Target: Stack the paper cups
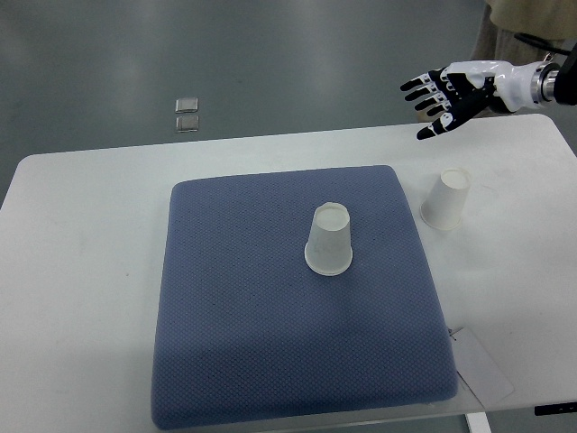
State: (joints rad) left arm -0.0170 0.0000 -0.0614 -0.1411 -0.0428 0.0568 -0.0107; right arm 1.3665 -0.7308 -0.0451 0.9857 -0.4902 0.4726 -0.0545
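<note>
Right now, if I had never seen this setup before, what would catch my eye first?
Probably the black-and-white robot hand at the top right, fingers spread and holding nothing, above the far edge of the white table. Next, the big blue mat in the middle, with one paper cup standing upside down on it. A second cup sits just off the mat's right edge, also upside down.

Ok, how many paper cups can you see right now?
2. One cup stands upside down mid blue mat; the other cup stands upside down on the white table, right of the mat. None seem hidden.
</note>
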